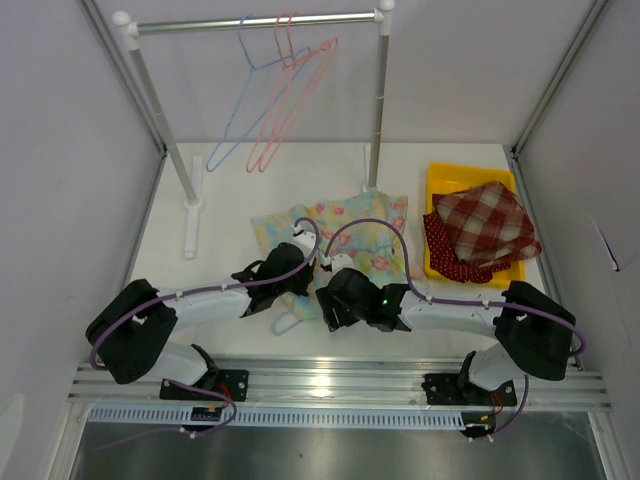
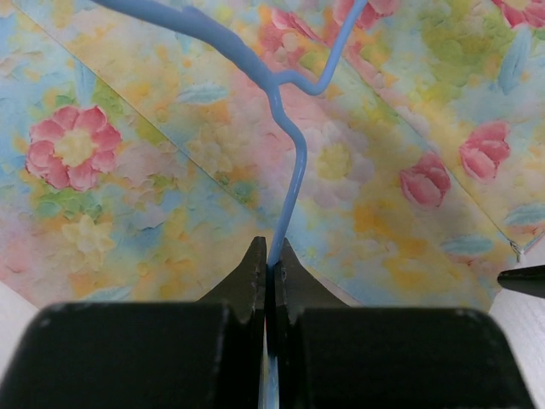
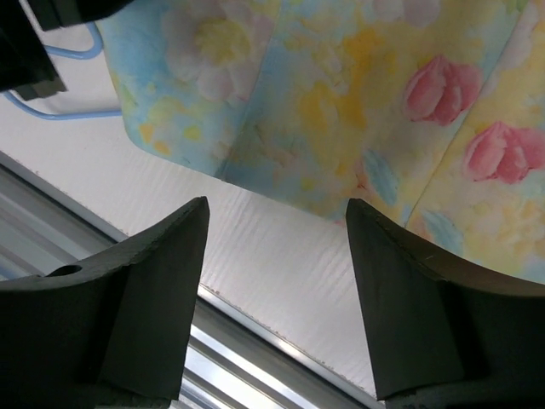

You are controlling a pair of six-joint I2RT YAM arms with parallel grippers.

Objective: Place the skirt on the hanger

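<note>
Ahead of left pincer (image 2: 270,249), skirt (image 2: 128,221), under clamped blue hanger (image 2: 292,192)

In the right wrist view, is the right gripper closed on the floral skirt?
No, the right gripper is wide open above the white table, and the floral skirt lies just ahead of it, ungripped.

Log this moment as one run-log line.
left gripper: shut on blue hanger | right gripper: open, over near edge of floral skirt | floral skirt: flat on table, not yet hung
</note>
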